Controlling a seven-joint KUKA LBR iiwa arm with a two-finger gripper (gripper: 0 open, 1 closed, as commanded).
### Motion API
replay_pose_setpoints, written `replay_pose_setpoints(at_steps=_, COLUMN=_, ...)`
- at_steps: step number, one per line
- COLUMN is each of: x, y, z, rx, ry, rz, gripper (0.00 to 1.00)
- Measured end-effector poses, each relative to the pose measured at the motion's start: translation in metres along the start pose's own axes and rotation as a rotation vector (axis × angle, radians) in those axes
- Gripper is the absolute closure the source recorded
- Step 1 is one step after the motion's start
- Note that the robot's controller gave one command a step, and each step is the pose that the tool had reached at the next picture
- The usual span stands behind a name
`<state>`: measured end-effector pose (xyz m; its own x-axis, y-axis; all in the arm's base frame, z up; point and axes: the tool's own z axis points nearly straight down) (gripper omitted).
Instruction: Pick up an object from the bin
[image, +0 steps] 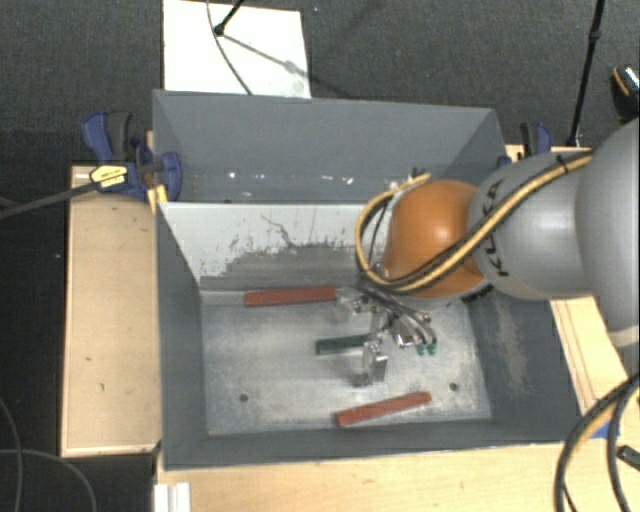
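Dark carpet floor (60, 70), black cables (50, 194) trailing across it

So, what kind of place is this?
Most likely a robot lab or test station. A large grey robot arm reaches into a grey metal bin, which holds a few loose things: one reddish-brown stick at the back, another in front, and a dark green piece.

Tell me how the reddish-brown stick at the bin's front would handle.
The reddish-brown stick looks straight, so probably stiff. Thin and flat on the bin floor, it is likely light but awkward to pinch. Pushed, it may slide rather than roll.
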<state>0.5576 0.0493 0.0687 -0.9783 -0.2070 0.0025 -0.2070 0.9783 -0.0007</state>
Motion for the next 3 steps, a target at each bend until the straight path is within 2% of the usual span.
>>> replay_pose_setpoints(at_steps=1, x=0.018, y=-0.007, z=-0.001, rx=0.000, ry=-0.001, rz=-0.357, gripper=0.00)
replay_pose_setpoints(at_steps=2, x=0.018, y=-0.007, z=-0.002, rx=-0.001, ry=-0.002, rz=-0.349, gripper=1.00)
replay_pose_setpoints(at_steps=3, x=-0.018, y=-0.011, z=-0.149, rx=0.004, ry=-0.013, rz=-0.547, gripper=1.00)
